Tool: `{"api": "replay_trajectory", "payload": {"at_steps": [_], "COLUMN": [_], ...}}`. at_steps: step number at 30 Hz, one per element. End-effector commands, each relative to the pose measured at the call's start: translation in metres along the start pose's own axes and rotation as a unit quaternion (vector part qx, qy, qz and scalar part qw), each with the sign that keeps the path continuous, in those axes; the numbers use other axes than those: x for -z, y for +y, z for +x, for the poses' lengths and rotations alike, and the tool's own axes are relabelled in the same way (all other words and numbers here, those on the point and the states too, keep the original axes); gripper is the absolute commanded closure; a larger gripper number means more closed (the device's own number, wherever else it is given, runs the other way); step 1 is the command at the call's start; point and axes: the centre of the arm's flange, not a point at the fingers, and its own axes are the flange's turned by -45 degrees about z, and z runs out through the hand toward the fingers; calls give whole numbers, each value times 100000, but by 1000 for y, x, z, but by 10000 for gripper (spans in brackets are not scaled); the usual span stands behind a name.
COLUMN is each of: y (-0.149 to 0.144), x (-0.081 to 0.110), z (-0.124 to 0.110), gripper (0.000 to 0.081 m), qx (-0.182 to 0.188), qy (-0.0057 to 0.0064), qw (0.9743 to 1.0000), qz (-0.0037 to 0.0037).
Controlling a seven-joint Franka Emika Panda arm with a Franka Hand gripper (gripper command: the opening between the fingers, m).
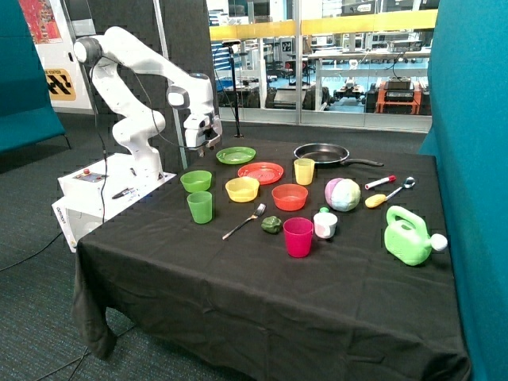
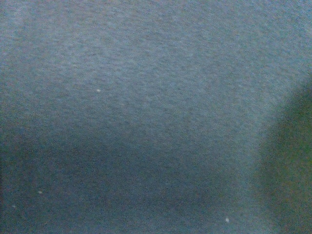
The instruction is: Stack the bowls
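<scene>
You see a matt black cloth [image 1: 262,294] draped over the surface, falling in soft folds at the lower left of the frame. The light green [image 1: 196,181], yellow [image 1: 242,189] and orange [image 1: 290,197] round bowls look like smooth plastic. The black frying pan [image 1: 321,153] has a faint sheen; the fork [image 1: 244,221] looks like shiny metal.

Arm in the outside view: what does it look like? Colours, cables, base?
The arm is glossy white with rounded links and dark grey joint bands. Thin black cables hang along it. Its white base stands on a white box beside the table. The gripper is dark, under a white-and-grey wrist block, above the cloth near the green bowl. I can't make out its fingers or any markings.
</scene>
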Motion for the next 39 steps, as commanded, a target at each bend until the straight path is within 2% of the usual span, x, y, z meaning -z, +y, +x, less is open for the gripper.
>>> {"api": "replay_trajectory", "payload": {"at_steps": [1, 8, 12, 14, 19, 24, 25, 26, 28, 30, 33, 34, 35, 39], "y": [18, 32, 39, 43, 55, 59, 56, 58, 60, 61, 60, 55, 57, 57], "x": [-1, -10, -14, -16, -23, -26, -38, -34, -33, -33, -35, -47, -43, -41], "z": [-7, -7, -7, -7, -3, 3, 6, 7, 9, 12, 17, 18, 19, 21], "gripper": [255, 257, 252, 286, 283, 330, 345, 354, 364, 287, 256, 255, 253, 255], "qx": [-2097, -2704, -4231, -4646, -5227, -4798, -16299, -4801, -4403, -4211, -3948, -18618, -3601, -3447], "qy": [-96, -96, -96, -96, -96, -96, -95, -96, -96, -96, -96, -94, -96, -96], "qw": [99978, 99963, 99910, 99892, 99863, 99885, 98663, 99885, 99903, 99911, 99922, 98252, 99935, 99941], "qz": [-2, -3, -4, -5, -5, -5, -16, -5, -4, -4, -4, -18, -4, -3]}}
